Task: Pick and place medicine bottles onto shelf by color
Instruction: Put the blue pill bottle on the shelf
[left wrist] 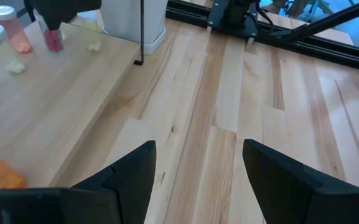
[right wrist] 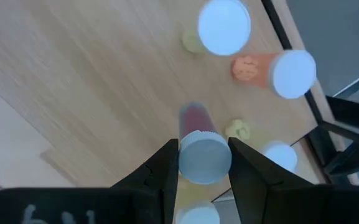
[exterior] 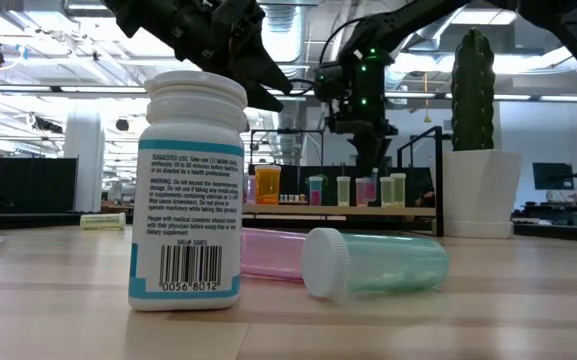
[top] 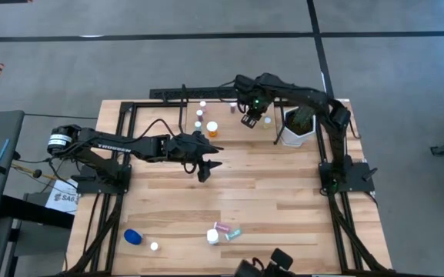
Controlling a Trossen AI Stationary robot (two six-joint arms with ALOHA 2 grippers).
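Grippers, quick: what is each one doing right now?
Left gripper: open, empty, over the table.
Right gripper: shut on a pink vial above the shelf.

We found the left arm stretched well above the table from its left-side base, its left gripper [top: 205,165] near mid-table, fingers [left wrist: 129,180] spread apart and holding nothing. We found the right arm arched from its right-side base toward the far edge, wrist pointing down, its right gripper [right wrist: 204,165] with fingers [right wrist: 167,168] clamped on the white cap of a pink bottle [right wrist: 204,155]
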